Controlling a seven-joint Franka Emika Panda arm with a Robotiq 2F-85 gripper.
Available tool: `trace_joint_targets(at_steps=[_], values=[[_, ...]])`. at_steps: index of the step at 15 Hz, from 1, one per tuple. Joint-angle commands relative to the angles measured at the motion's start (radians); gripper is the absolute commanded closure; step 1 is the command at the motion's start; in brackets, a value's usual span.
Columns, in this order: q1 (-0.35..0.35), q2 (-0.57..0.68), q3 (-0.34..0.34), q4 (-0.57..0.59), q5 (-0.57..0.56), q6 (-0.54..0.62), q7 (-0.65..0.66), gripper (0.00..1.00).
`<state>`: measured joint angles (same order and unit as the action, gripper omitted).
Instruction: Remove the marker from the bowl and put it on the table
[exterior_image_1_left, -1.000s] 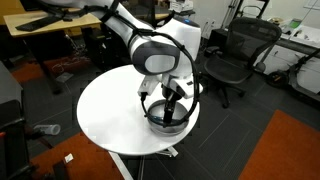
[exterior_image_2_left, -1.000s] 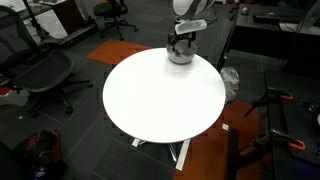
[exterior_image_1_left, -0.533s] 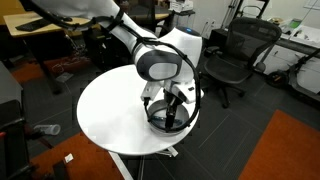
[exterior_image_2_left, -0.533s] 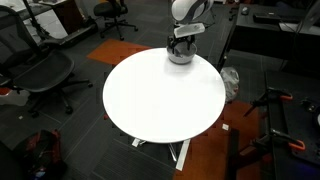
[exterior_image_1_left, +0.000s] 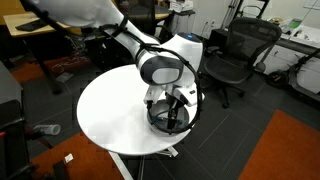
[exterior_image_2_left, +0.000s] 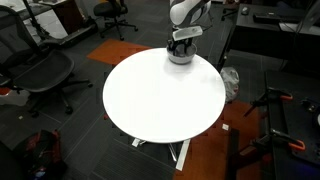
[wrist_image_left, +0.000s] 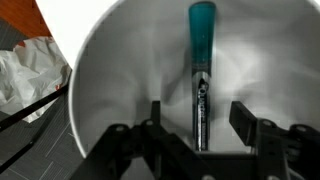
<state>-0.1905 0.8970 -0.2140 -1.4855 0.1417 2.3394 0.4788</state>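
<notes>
The marker (wrist_image_left: 200, 75) lies in the silver metal bowl (wrist_image_left: 110, 80). It has a dark body and a teal-blue end pointing away from me in the wrist view. My gripper (wrist_image_left: 200, 120) is open, with a finger on each side of the marker's dark body, not touching it. In both exterior views the gripper (exterior_image_1_left: 170, 108) (exterior_image_2_left: 181, 44) hangs down into the bowl (exterior_image_1_left: 168, 122) (exterior_image_2_left: 180, 56), which stands near the edge of the round white table (exterior_image_1_left: 110, 115) (exterior_image_2_left: 160, 95). The marker is hidden by the gripper in the second exterior view.
Black office chairs (exterior_image_1_left: 235, 55) (exterior_image_2_left: 45, 75) stand around the table. Wooden desks (exterior_image_1_left: 40, 25) stand behind. Crumpled white material (wrist_image_left: 30, 75) lies on the floor past the table edge in the wrist view. Orange carpet (exterior_image_1_left: 290, 150) lies beside the table.
The arm has shifted slightly and the gripper has sunk a little lower into the bowl. The marker and bowl have not moved.
</notes>
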Motion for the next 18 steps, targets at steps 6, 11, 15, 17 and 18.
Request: trace_joint_targets(at_steps=[6, 11, 15, 17, 18], values=[[0.004, 0.034, -0.010, 0.057, 0.015, -0.006, 0.025, 0.95], [0.017, -0.028, -0.009, 0.021, 0.011, -0.012, 0.018, 0.95], [0.040, -0.114, -0.016, -0.026, -0.006, -0.013, 0.012, 0.95], [0.058, -0.160, -0.022, -0.051, -0.021, -0.013, 0.017, 0.95], [0.067, -0.185, -0.024, -0.065, -0.030, -0.013, 0.016, 0.95]])
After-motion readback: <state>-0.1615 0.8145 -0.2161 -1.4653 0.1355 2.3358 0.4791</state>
